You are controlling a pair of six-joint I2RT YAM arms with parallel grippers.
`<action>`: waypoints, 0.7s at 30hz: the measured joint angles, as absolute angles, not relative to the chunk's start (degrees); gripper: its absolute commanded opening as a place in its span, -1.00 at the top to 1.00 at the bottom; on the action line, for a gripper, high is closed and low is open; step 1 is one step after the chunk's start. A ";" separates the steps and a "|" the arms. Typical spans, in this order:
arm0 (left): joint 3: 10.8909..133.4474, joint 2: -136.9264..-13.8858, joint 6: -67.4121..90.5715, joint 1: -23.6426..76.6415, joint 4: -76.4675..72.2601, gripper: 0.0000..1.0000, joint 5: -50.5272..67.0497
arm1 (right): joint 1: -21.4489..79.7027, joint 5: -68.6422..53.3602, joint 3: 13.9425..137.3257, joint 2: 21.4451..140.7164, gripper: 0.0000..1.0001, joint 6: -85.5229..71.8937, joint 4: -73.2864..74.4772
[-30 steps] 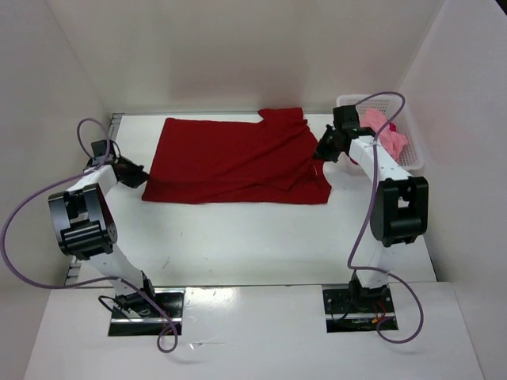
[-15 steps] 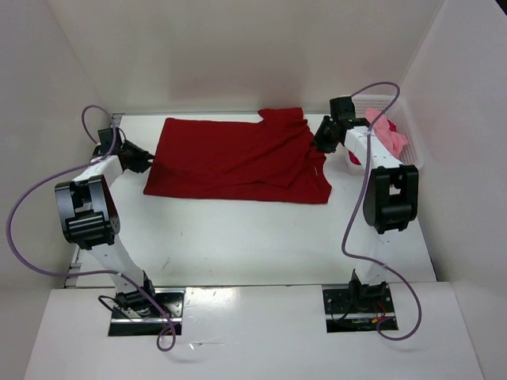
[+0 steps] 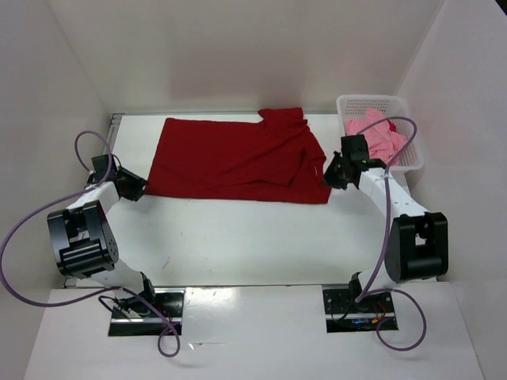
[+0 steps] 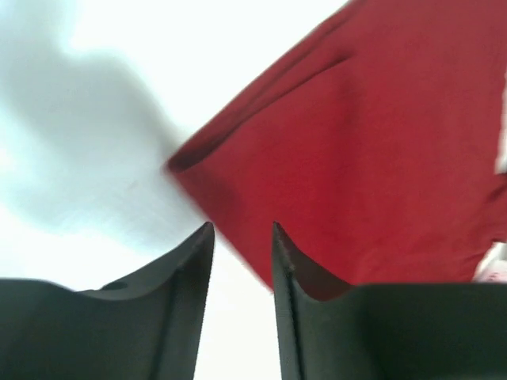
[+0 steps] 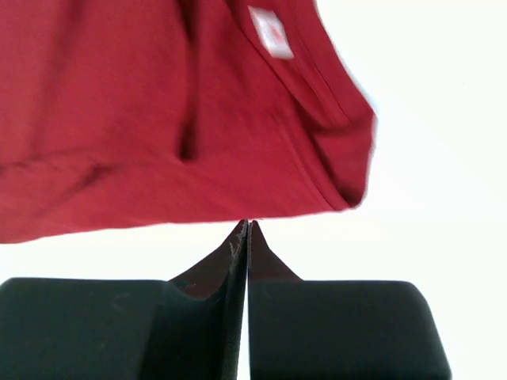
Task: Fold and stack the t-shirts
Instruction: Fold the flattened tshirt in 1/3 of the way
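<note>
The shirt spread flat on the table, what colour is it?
The shirt is plain dark red, seen best in the top external view.

The dark red t-shirt (image 3: 238,162) is one plain colour with no print; a small white label (image 5: 269,32) on it carries a reddish mark. The light pink t-shirt (image 3: 379,138) is plain too. The mesh basket (image 3: 372,101) is white, and so is the tabletop (image 3: 238,237). My left fingers (image 4: 186,277) and right fingers (image 5: 206,285) are black, my arms (image 3: 394,198) are white and black, and my cables (image 3: 386,237) are purple.
</note>
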State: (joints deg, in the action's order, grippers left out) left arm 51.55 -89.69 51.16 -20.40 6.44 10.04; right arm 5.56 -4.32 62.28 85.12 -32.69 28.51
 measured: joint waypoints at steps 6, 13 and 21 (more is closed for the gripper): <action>49.89 -94.06 50.94 -20.97 7.35 0.05 10.52 | 5.48 -3.64 53.34 84.42 -0.01 -34.76 27.81; 50.00 -97.30 51.64 -21.67 5.54 0.31 12.29 | 5.04 -3.14 50.43 84.84 -0.08 -38.15 25.41; 50.89 -99.53 52.53 -21.89 4.47 1.00 13.04 | 4.99 -1.04 49.10 90.65 0.08 -42.15 21.02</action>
State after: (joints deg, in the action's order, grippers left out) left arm 50.89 -99.53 52.53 -21.89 4.47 13.04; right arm 4.99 -1.04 49.10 90.65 -42.15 21.02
